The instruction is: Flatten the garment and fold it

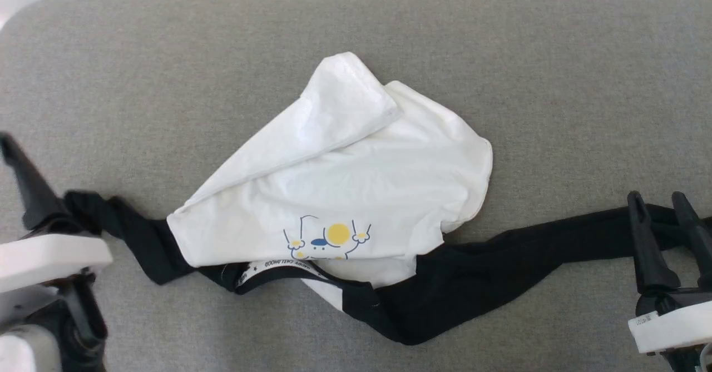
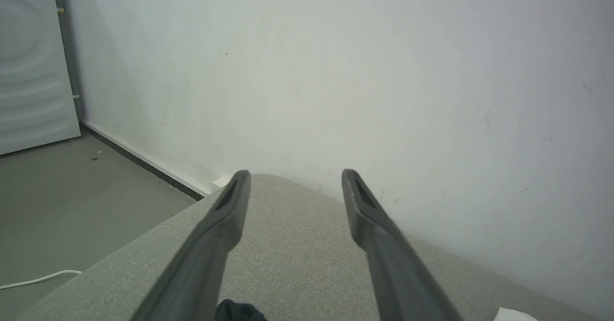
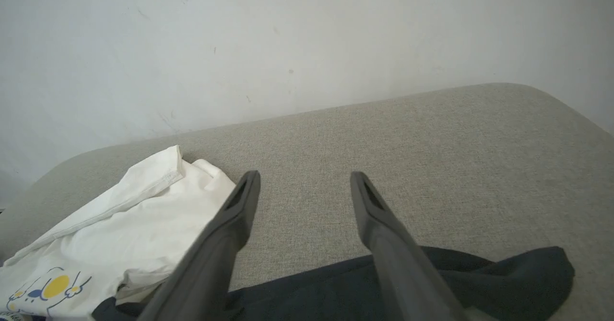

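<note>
While the garment (image 1: 345, 177) lies crumpled on the bench (image 1: 556, 83), collar tape (image 1: 278, 264) reading "HAPPY CHILDHOOD", left gripper (image 2: 293, 174) and right gripper (image 3: 304, 177) at either end of it, jaws wide, empty.

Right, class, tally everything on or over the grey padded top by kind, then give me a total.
Long-sleeved raglan shirt: 1
End effectors: 2, the left end effector and the right end effector
Total: 3
</note>
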